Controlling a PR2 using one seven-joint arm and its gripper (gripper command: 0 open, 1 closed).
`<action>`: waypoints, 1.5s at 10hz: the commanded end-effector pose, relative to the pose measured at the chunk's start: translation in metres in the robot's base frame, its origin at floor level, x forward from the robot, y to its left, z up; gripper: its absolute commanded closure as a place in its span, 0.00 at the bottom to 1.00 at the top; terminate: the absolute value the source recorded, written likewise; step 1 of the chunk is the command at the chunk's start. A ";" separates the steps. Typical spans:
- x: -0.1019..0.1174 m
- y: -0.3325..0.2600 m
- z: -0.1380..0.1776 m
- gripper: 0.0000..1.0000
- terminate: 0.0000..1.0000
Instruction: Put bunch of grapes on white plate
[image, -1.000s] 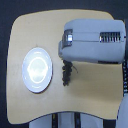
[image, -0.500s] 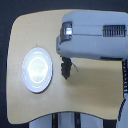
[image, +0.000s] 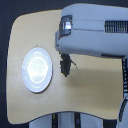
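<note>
Grapes under the arm, plate bare.
We see the white plate (image: 37, 69) on the wooden counter (image: 90, 95) toward the exterior view's left. The bunch of grapes (image: 65, 65) hangs dark just below the grey arm (image: 95, 32), apart from the plate. The pincer is hidden; we cannot tell its grip.

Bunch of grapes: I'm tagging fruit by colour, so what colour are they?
Dark purple-black; the bunch of grapes shows only in the exterior view, under the arm.

White plate (image: 37, 70): one
Bunch of grapes (image: 65, 66): one
Counter (image: 90, 95): one
Robot arm (image: 95, 32): one
</note>
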 end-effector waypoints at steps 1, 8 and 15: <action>0.018 0.042 -0.001 1.00 0.00; 0.020 0.129 -0.032 1.00 0.00; 0.000 0.181 -0.087 1.00 0.00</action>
